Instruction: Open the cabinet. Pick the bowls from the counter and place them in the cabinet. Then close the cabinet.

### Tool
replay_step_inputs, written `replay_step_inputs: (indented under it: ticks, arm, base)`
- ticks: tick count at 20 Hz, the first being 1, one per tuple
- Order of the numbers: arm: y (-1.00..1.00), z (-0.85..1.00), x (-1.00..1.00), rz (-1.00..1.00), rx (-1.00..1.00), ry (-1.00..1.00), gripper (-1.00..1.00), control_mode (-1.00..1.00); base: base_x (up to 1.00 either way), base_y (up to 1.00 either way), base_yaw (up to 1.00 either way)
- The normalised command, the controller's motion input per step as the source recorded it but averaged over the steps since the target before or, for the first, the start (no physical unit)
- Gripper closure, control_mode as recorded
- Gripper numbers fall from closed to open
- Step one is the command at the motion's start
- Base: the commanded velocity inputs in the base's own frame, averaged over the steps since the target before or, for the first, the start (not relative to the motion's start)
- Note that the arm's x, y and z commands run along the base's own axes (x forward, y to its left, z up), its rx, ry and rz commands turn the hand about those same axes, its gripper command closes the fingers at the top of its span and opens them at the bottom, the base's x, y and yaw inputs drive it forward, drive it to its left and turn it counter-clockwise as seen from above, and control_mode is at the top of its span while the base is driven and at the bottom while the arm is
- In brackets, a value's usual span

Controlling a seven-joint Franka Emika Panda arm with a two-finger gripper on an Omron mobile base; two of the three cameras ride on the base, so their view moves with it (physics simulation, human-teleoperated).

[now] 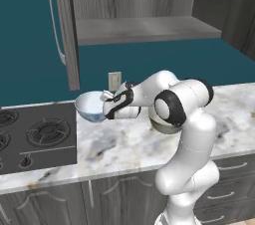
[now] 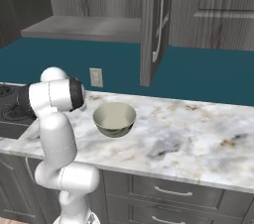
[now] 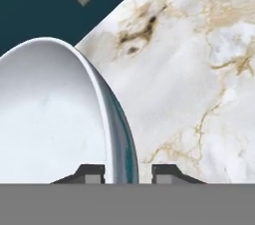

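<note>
Cut off by the bottom edge of the hand view: the lower part of the white bowl [image 3: 55, 119] and all but the tips of the fingers [image 3: 92, 173]. Hidden in the left base view behind the arm's elbow: most of the cream-olive bowl [image 1: 162, 125]. Cropped at the top of both base views: the cabinet [image 1: 134, 0] and its open door [image 2: 155, 25]. Too small to tell: the floral marks on the white bowl's outside. Cut at the left edge: the cooktop [image 1: 30, 137].

Kitchen: gas cooktop [image 1: 37, 137], marble counter [image 2: 188, 139], wall cabinet [image 1: 144, 25].
</note>
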Motion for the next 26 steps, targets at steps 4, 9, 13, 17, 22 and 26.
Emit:
replay_step_inputs:
  ticks: [4, 9, 13, 17, 22, 26]
  arm:
    - [0.46, -0.72, -0.38, -0.12, 0.0, 0.0, 1.0, -1.0]
    - [0.01, -0.17, -0.91, -0.19, 0.0, 0.0, 1.0, -1.0]
    - [-0.42, 0.38, -1.0, -0.29, 0.13, 0.0, 1.0, -1.0]
    - [-0.23, 0.76, -0.95, -0.31, 0.25, 0.05, 1.0, -1.0]
    - [-0.28, 0.96, -0.91, -0.29, 0.23, 0.03, 1.0, -1.0]
    - [-0.41, 1.0, -0.85, -0.29, 0.23, 0.17, 1.0, -1.0]
  base:
    - [0.0, 0.0, 0.0]
    - [0.0, 0.0, 0.0]
    - [0.0, 0.0, 0.0]
    - [0.0, 0.0, 0.0]
    - [0.0, 0.0, 0.0]
    - [0.0, 0.0, 0.0]
